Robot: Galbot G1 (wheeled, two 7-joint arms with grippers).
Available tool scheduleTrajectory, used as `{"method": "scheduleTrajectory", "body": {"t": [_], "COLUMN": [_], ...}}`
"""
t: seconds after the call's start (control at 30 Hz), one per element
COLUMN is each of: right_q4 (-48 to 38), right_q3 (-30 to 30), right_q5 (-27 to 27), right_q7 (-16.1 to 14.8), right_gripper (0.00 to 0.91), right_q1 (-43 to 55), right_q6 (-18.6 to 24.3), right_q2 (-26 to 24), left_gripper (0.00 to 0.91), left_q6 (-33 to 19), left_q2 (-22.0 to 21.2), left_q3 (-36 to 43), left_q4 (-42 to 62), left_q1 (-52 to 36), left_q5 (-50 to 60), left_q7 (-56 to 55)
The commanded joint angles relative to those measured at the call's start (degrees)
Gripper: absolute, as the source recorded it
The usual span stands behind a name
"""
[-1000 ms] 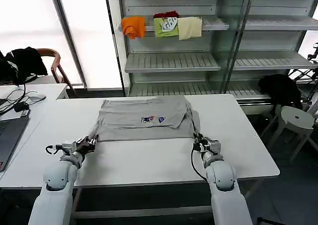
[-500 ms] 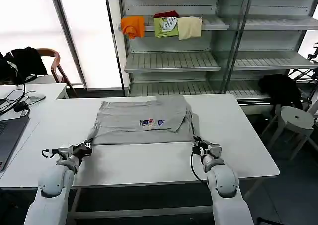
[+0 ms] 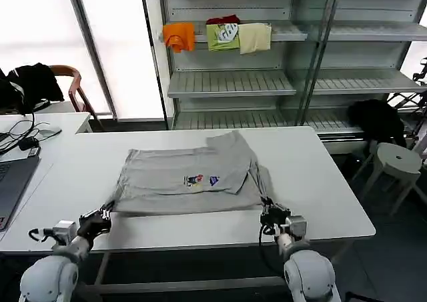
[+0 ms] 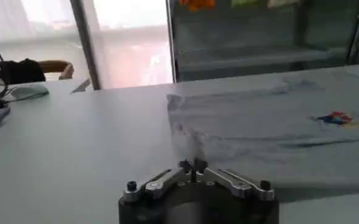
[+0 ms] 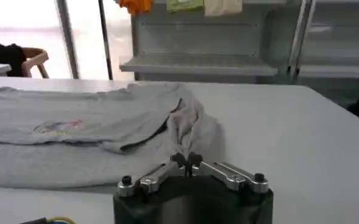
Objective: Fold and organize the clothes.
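A white table point(image 3: 320, 182) carries one light grey shirt point(image 3: 180, 182), spread flat near its middle (small multicoloured print facing up, the right-hand part doubled over and rumpled). The shirt's front corners reach toward the table's near edge.

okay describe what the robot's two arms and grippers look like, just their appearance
Both arms have smooth, rounded pale grey-white shells. The left gripper and right gripper are black with silver metal finger links and dark bolts. A black cable loops beside the right wrist; yellow and blue wires show near its base.
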Motion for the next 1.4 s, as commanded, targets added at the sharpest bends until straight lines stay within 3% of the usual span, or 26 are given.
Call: {"method": "scheduleTrajectory", "body": {"t": [0.03, 0.33, 0.37, 0.4, 0.43, 0.47, 0.8, 0.97, 1.1, 1.23, 1.33, 1.4], "right_q4": [7.17, 8.48, 8.45, 8.42, 8.38, 8.35, 13.72, 9.38, -11.00, -31.57, -43.95, -52.16], "right_q3": [-0.88, -1.98, -1.79, -1.75, -1.50, -1.04, 3.35, 1.47, -3.74, -4.27, -2.67, -1.20], "right_q5": [-0.52, -2.32, -2.30, -2.29, -2.27, -2.27, -3.41, -3.88, -1.02, -0.02, -1.39, -6.01], "right_q7": [0.17, 0.12, -0.13, -0.06, -0.08, 0.28, 1.34, 0.03, -0.34, -0.02, 0.68, -0.36], "right_gripper": [0.000, 0.000, 0.665, 0.665, 0.907, 0.907, 0.907, 0.907, 0.907, 0.907, 0.907, 0.907], "right_q1": [-8.96, -11.01, -11.16, -11.20, -11.23, -11.15, -5.30, 6.27, 24.80, 38.25, 45.14, 48.62], "right_q6": [-0.18, -0.09, -0.05, -0.02, 0.02, 0.06, 0.04, -0.07, -0.12, 0.04, 0.86, 4.06], "right_q2": [-0.71, -1.21, -1.00, -0.88, -0.63, -0.13, 3.09, 2.33, 2.31, 7.53, 10.64, 10.64], "left_gripper": [0.000, 0.010, 0.242, 0.756, 0.756, 0.907, 0.907, 0.907, 0.907, 0.907, 0.907, 0.907], "left_q6": [-0.04, -0.30, -0.18, -0.23, -0.25, -0.25, 0.06, -0.05, 0.12, 0.08, -0.18, -0.66], "left_q2": [-3.74, -4.81, -4.86, -4.92, -5.01, -5.09, -7.93, -4.32, -1.19, 0.52, 1.30, 1.44], "left_q3": [-6.32, -5.96, -5.80, -5.63, -5.56, -5.52, -8.92, -5.50, -0.55, 3.99, 6.62, 7.57], "left_q4": [-8.76, -8.05, -7.93, -7.87, -7.88, -7.99, -13.88, -9.36, 1.56, 13.64, 24.47, 28.72], "left_q1": [10.82, 11.80, 11.79, 11.72, 11.64, 11.48, 5.31, -5.52, -16.39, -27.32, -33.68, -36.32], "left_q5": [-1.03, -0.37, -0.34, -0.26, -0.29, -0.39, -0.94, -1.07, -1.76, -0.74, 0.75, 2.55], "left_q7": [-0.86, -2.66, -3.12, -3.53, -3.65, -3.99, -5.87, -4.07, 0.74, 2.01, 2.74, 3.07]}}
